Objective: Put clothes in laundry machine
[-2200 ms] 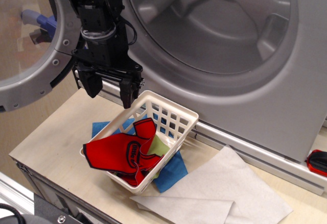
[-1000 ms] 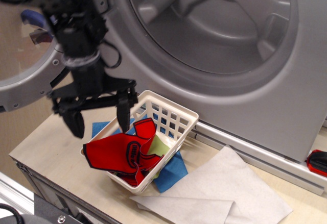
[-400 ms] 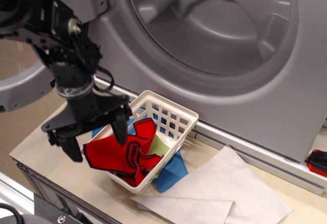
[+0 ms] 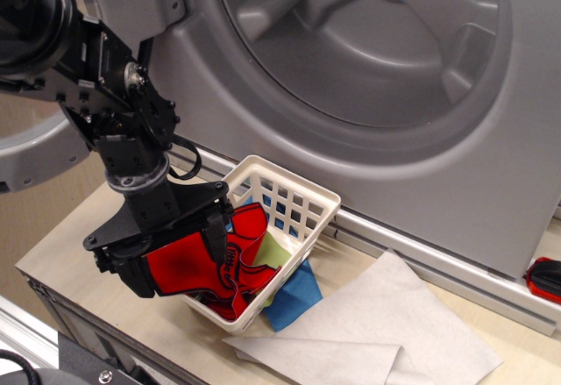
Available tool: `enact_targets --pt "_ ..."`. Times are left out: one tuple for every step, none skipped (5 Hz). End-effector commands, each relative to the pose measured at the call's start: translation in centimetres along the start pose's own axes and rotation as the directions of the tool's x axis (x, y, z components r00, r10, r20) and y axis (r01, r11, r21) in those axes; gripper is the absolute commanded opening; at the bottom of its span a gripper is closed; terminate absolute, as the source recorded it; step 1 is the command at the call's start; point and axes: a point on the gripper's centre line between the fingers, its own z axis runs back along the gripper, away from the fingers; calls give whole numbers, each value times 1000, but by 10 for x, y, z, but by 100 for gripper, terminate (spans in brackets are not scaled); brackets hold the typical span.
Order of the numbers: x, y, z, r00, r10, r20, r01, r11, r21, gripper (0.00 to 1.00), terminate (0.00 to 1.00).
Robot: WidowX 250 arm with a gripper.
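The pale wooden counter (image 4: 88,253) runs along the foot of the laundry machine (image 4: 368,78), whose wide drum mouth stands open above it, grey paddles showing inside. A metal rail edges the counter at its front left corner. A white lattice basket (image 4: 294,201) sits on the counter just in front of the machine's lower rim, on top of a blue cloth (image 4: 294,293). In the basket lie the red fabric piece (image 4: 188,271) and, tucked against it on the side toward the machine, the lime-green cloth (image 4: 273,252). The gripper (image 4: 180,258) is spread wide, its two black fingers straddling the red fabric at the basket's left end. Pale grey-white sheets (image 4: 386,328) lie flat on the counter to the basket's right.
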Motion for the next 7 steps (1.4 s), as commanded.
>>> enact_targets --pt "0 -8 1 1000 2 22 -2 999 -36 100 0" --pt "5 -17 7 1000 12 19 -11 999 -47 100 0" --pt "10 -26 12 999 34 6 -34 998 -52 100 0" --pt "14 -32 15 999 36 9 -35 998 -58 100 0" --pt "18 -40 5 999 45 23 -44 998 -41 100 0" --pt "20 -43 -14 998 38 49 -37 999 -10 100 0" --pt "23 -48 -25 997 46 65 -46 999 -1 100 0"
